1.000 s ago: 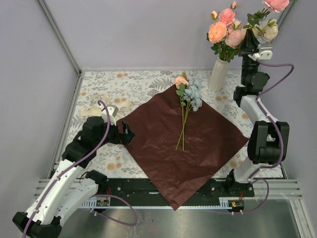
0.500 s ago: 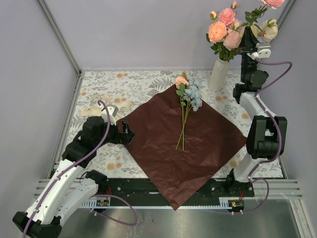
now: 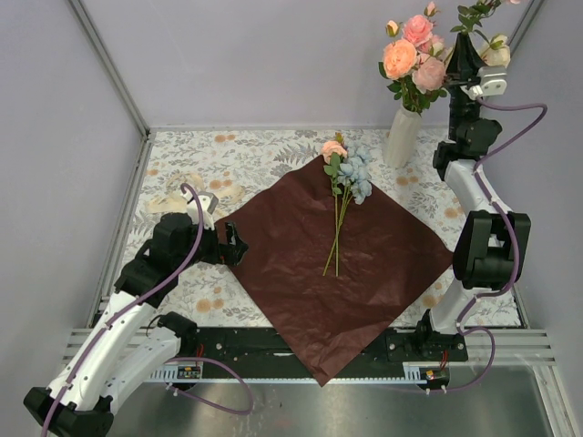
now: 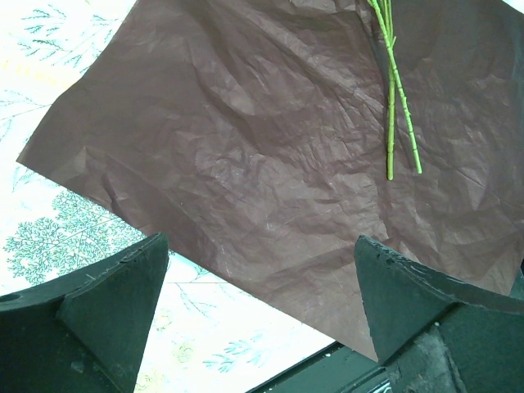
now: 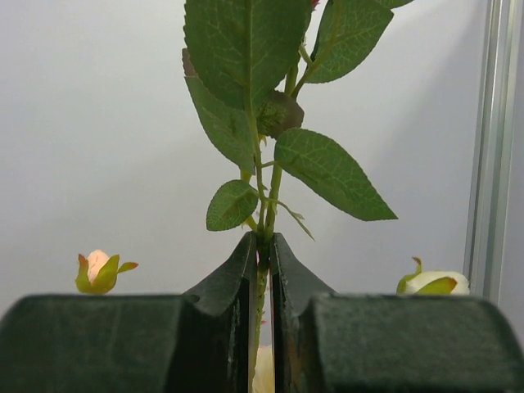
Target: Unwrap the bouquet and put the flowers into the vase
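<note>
right pincer (image 5: 262, 242) clamped on flower stem (image 5: 268, 201), high beside vase (image 3: 401, 137), left pincer (image 4: 260, 246) gaping

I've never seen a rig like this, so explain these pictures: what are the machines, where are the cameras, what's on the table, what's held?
Two robot arms are bolted to a table. One picture looks down from above and behind them; the others come from wrist cameras. Dark red wrapping paper lies flat with a few flowers on it; pink roses stand in the white vase. The left gripper is open and empty by the paper's corner. The right gripper is shut on a leafy stem.
</note>
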